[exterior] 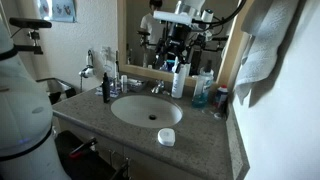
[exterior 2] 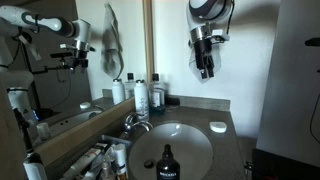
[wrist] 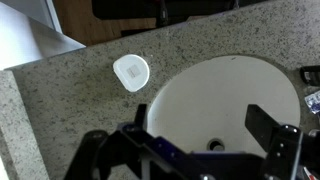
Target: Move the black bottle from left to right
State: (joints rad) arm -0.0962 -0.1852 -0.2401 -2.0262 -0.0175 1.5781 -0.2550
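Observation:
The black bottle stands upright on the granite counter beside the sink, near the wall; it also shows close to the camera in an exterior view. My gripper hangs high above the sink basin, open and empty, well away from the bottle; it also shows in front of the mirror in an exterior view. In the wrist view the open fingers frame the white basin from above. The black bottle is at the right edge of the wrist view.
A tall white bottle with a white top and a teal bottle stand behind the sink by the faucet. A small white round lid lies on the counter. A mirror and a hanging towel border the counter.

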